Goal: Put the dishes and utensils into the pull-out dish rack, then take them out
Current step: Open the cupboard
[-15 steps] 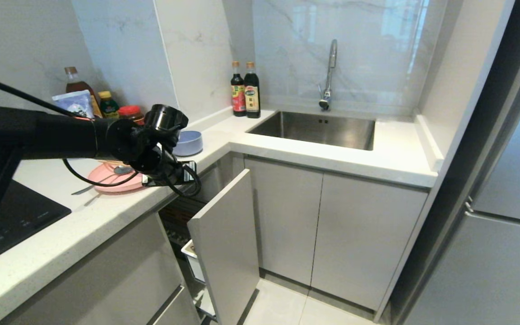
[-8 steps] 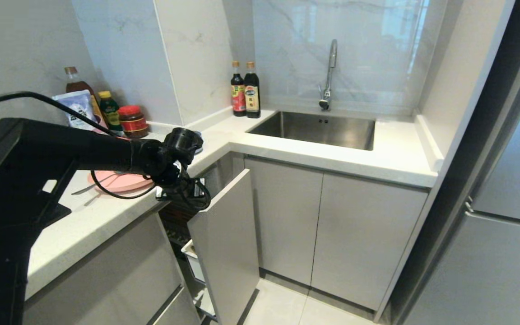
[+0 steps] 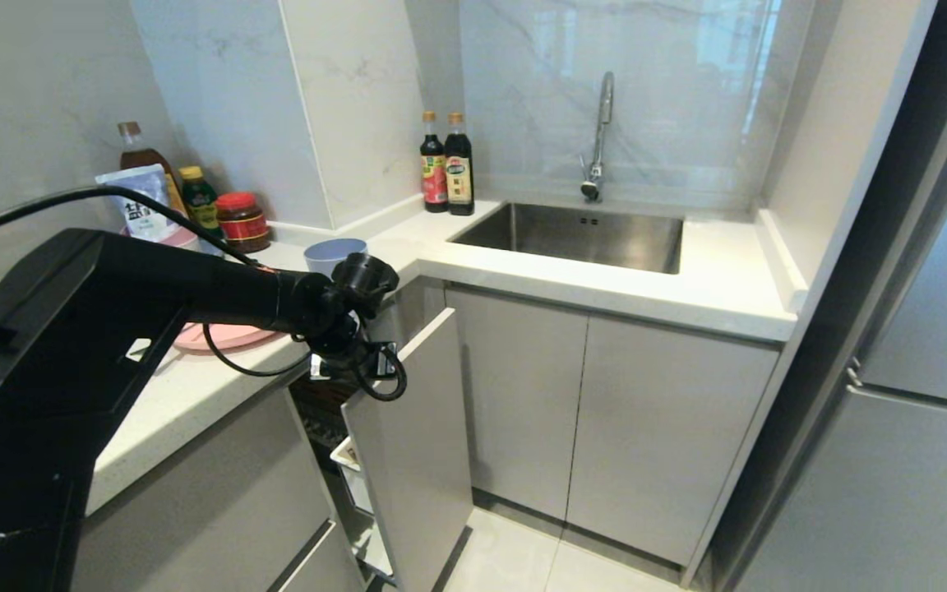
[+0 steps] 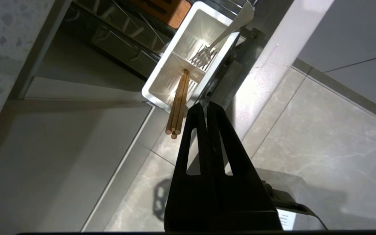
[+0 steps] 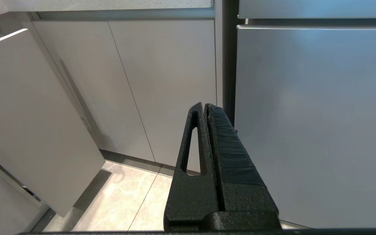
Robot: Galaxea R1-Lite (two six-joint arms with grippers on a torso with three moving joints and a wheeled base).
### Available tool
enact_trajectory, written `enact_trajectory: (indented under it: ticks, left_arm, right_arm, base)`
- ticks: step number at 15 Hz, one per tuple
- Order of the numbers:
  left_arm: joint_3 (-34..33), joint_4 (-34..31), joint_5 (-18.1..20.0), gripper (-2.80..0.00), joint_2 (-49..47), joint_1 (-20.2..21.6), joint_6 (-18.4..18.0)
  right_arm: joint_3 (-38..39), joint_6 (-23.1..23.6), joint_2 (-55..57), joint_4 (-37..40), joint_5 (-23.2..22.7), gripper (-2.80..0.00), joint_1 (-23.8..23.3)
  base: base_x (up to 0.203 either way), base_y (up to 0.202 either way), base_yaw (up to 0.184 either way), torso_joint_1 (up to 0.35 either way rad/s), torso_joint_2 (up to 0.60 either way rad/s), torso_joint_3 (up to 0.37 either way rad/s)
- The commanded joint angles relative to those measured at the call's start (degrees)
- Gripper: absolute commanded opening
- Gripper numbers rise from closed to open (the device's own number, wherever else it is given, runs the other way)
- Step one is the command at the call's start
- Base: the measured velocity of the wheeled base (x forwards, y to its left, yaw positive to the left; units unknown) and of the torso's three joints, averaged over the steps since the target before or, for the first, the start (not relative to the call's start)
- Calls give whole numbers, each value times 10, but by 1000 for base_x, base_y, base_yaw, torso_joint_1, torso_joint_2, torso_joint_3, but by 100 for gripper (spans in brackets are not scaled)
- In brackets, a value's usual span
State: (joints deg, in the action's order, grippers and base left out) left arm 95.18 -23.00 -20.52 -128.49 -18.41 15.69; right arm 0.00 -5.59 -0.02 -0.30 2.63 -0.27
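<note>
My left pincer (image 4: 206, 103), pressed together and empty, hangs above the white plastic cutlery box (image 4: 188, 55); descending so risks knocking the thin wooden chopsticks (image 4: 177, 101) leaning over its rim.

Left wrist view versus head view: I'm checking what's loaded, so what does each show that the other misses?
Only the left wrist view shows inside the white cutlery box: chopsticks in one compartment, a fork in the other, under the shut left end effector. Only the head view shows the pink plate and blue bowl on the counter. Both show the front panel.
</note>
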Motion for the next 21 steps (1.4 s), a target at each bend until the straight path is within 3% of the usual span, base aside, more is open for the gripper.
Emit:
enact_trajectory:
  ticks: [1, 7, 12, 21]
  left_arm:
    - [-1, -3, 9, -280, 0, -11, 2]
    - [-2, -5, 41, -280, 3, -33, 24]
    - [1, -24, 142, -280, 8, -38, 42]
    - [-1, -34, 265, -280, 3, -65, 82]
  right_arm:
    - [0, 0, -2, 0, 0, -280, 0]
    - [0, 0, -2, 0, 0, -280, 0]
    - [0, 0, -2, 0, 0, -280, 0]
    - [0, 0, -2, 0, 0, -280, 0]
  base:
    - [0, 0, 0, 0, 0, 0]
    - [0, 0, 0, 0, 0, 0]
    - [0, 0, 0, 0, 0, 0]
    - [0, 0, 0, 0, 0, 0]
